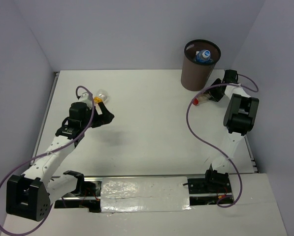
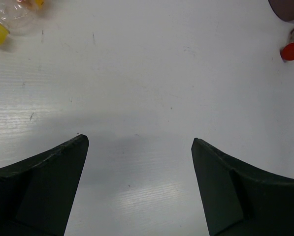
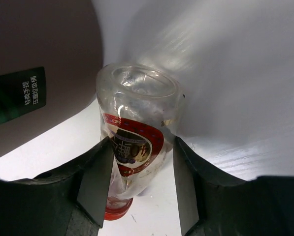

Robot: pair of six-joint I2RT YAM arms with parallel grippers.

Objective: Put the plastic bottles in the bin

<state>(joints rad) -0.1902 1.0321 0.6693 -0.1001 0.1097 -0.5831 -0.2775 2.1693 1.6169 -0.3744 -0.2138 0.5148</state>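
Observation:
The brown bin (image 1: 200,69) stands at the back right with a blue-labelled bottle (image 1: 203,55) inside it. My right gripper (image 1: 209,96) is just in front of the bin, its fingers pressed on both sides of the clear red-capped bottle (image 1: 201,100), base end toward the camera in the right wrist view (image 3: 137,118). My left gripper (image 1: 107,112) is open and empty over bare table. The yellow-capped bottle (image 1: 100,96) lies just behind it, at the top left corner of the left wrist view (image 2: 6,22). The other bottles are not in view.
The bin's brown wall (image 3: 38,44) with a dark green label (image 3: 16,93) fills the upper left of the right wrist view, very close to the held bottle. White walls enclose the table on the left, back and right. Purple cables loop from both arms.

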